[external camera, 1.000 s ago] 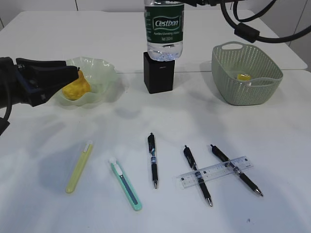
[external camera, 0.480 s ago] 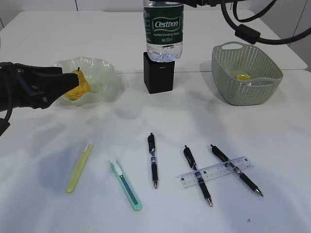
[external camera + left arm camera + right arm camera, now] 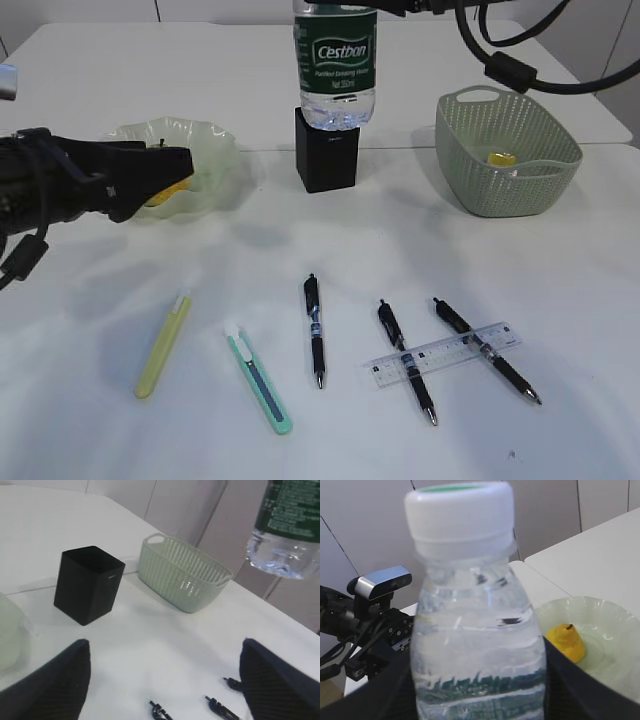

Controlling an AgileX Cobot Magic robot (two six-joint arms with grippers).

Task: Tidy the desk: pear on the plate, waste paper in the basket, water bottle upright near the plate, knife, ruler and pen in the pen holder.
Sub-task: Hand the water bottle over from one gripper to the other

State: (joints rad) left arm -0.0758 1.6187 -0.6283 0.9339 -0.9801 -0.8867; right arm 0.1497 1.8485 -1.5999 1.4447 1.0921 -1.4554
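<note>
Left gripper has its jaws spread wide, holding nothing, moving at the left edge of the plate at the desk's left rear. Pear sits in the plate, free of the jaws. Right gripper is clamped on the water bottle, fingers on both sides of the body; the bottle hangs in the air above the pen holder, cap end out of frame in the exterior view. Basket is at right rear with a yellow scrap of waste paper inside. Front of the desk: yellow-green knife, teal knife, and three black pens, all lying flat. Clear ruler lies across the two right-hand pens.
</note>
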